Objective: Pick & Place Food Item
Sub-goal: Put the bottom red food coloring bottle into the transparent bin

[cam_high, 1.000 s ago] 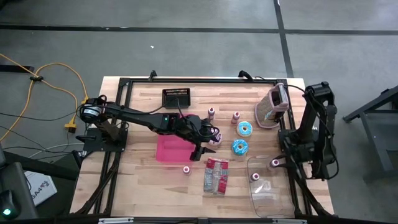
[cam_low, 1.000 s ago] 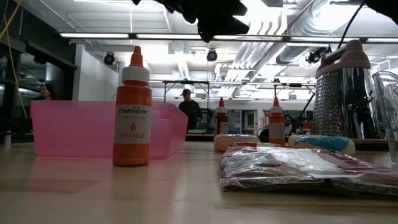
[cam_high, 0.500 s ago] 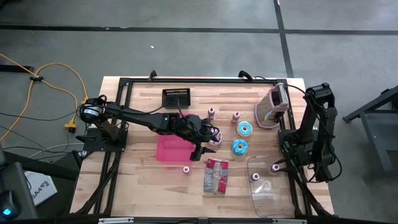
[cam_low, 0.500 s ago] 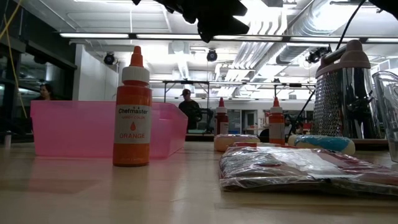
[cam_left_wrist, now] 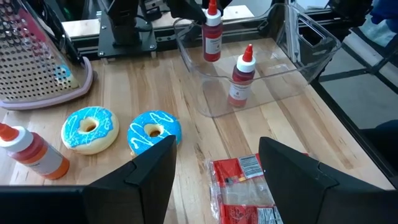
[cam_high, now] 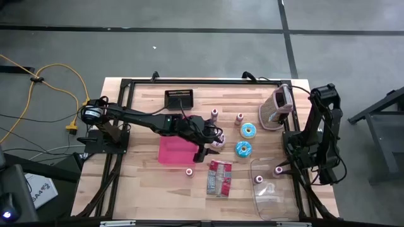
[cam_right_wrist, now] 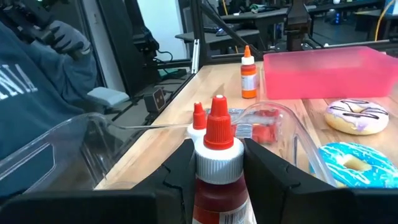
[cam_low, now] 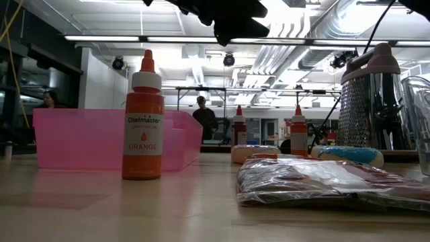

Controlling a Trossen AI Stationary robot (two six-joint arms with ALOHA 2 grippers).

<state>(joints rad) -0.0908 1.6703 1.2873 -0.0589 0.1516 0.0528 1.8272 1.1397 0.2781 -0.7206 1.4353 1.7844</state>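
The right gripper (cam_right_wrist: 214,171) is closed on a red-capped bottle (cam_right_wrist: 217,163), held above the clear tub (cam_high: 268,189). Another small bottle (cam_left_wrist: 241,74) stands just beside it. The pink bin (cam_high: 173,151) sits under the left gripper (cam_high: 203,153), which hangs partly open, holding nothing, near two blue donuts (cam_left_wrist: 121,129).

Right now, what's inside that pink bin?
From above, the left arm hangs over the pink bin, hiding part of its floor; the part that shows is bare. In the low view, its wall blocks the inside.
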